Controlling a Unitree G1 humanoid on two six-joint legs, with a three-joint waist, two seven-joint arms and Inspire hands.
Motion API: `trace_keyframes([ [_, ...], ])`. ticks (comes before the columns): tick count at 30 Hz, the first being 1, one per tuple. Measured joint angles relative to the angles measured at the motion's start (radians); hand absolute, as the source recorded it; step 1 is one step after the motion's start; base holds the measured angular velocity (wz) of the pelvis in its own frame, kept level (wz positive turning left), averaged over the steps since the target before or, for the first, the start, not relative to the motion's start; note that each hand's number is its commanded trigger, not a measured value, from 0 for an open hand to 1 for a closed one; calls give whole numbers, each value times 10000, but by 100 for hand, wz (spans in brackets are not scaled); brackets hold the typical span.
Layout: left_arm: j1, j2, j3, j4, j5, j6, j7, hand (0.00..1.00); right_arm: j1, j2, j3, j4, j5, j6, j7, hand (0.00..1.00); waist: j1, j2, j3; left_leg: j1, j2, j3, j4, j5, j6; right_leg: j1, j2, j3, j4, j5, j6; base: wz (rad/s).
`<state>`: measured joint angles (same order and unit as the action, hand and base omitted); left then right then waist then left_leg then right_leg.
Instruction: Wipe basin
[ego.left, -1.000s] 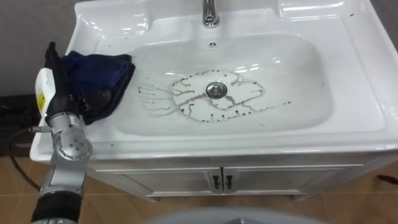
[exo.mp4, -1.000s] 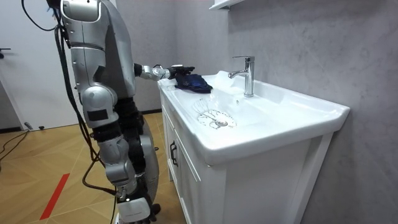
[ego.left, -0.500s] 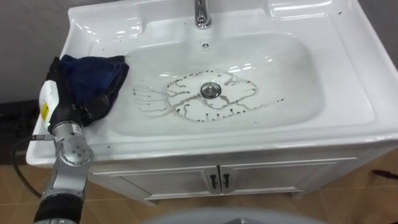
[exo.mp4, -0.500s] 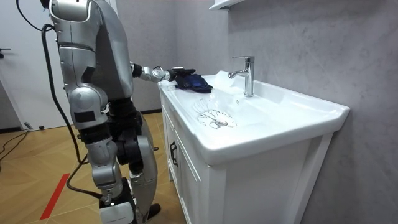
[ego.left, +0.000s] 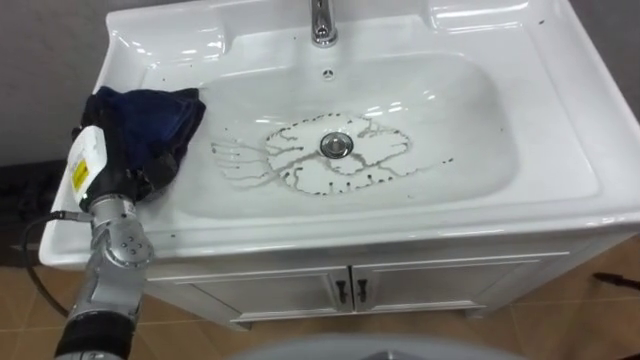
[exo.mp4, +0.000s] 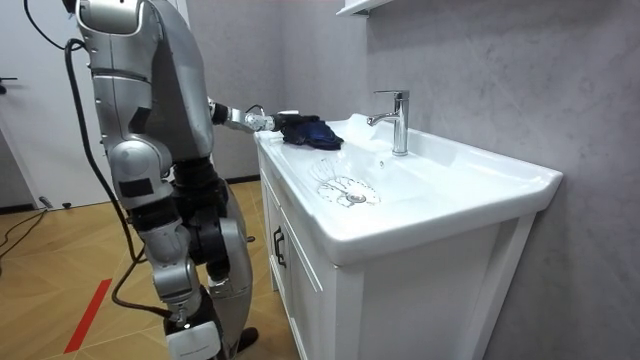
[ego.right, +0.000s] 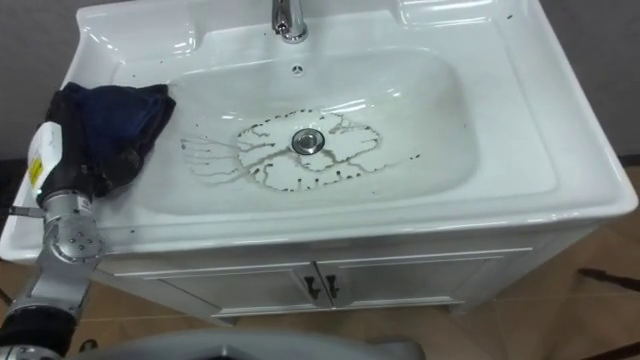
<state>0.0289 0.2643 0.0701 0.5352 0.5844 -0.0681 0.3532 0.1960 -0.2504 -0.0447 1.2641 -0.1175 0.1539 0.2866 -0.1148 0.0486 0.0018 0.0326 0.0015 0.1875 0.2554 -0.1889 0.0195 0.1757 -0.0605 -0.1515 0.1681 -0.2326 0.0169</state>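
Note:
The white basin (ego.left: 560, 120) carries dark branching dirt marks (ego.left: 300, 165) around its drain (ego.left: 336, 144). A dark blue cloth (ego.left: 150, 115) lies bunched on the left rim, partly hanging into the bowl. My left hand (ego.left: 108, 168) rests on the cloth's near edge, its dark fingers spread open on the fabric. In the room view I stand at the basin's front, left arm stretched out to the cloth (exo.mp4: 310, 131) with the hand (exo.mp4: 262, 121) on it. The right eye view has the same cloth (ego.right: 115, 115) and hand (ego.right: 70, 165).
A chrome faucet (ego.left: 321, 22) stands at the back middle of the basin. White cabinet doors (ego.left: 350, 290) with dark handles lie under the front edge. A grey wall (exo.mp4: 480, 70) runs behind the basin, and wooden floor (exo.mp4: 60, 300) spreads around me.
My body has stepped toward the room view's left and the eye views have shifted slightly. The left hand has stayed on the cloth at the left rim.

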Motion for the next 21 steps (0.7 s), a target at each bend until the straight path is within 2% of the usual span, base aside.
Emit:
trace_keyframes([
  [5,-14,1,-166,164,741,258,-200,0,30,-5,-162,-370,-308,-4,7,0,-241,180,-1,-12,6,2,-22,0,-2,-15,9,-5,-4,0,-2,0],
  [13,-51,8,-250,163,1132,399,-400,0,3,-70,-195,-427,-489,-28,0,0,-237,220,-2,42,3,4,-50,10,-13,-15,7,52,-8,0,-4,0],
  [14,-51,39,-307,164,1172,432,-421,41,3,-99,-196,-444,-488,-30,8,0,-233,221,-2,47,1,4,-69,10,-13,-11,5,42,-10,-1,-3,0],
  [15,-51,58,-334,160,1173,446,-439,60,2,-110,-196,-467,-489,-29,7,0,-231,224,-5,50,1,3,-83,10,-13,-9,5,39,-13,-1,-4,0],
  [16,-51,78,-345,161,1175,453,-518,88,24,-126,-197,-503,-494,-28,7,0,-225,234,-12,75,-1,7,-156,15,-19,6,6,64,-18,-1,-4,-4],
  [17,-46,90,-353,230,1173,473,-575,100,23,-134,-196,-505,-485,-19,10,0,-214,236,-12,142,-6,32,-179,24,-28,43,6,96,-16,-1,-4,-6],
  [21,-334,100,-316,939,1177,466,-648,100,5,-122,-209,-464,-562,140,241,0,-129,264,-26,360,17,170,-224,37,-55,185,24,135,-29,-24,-36,-6],
])
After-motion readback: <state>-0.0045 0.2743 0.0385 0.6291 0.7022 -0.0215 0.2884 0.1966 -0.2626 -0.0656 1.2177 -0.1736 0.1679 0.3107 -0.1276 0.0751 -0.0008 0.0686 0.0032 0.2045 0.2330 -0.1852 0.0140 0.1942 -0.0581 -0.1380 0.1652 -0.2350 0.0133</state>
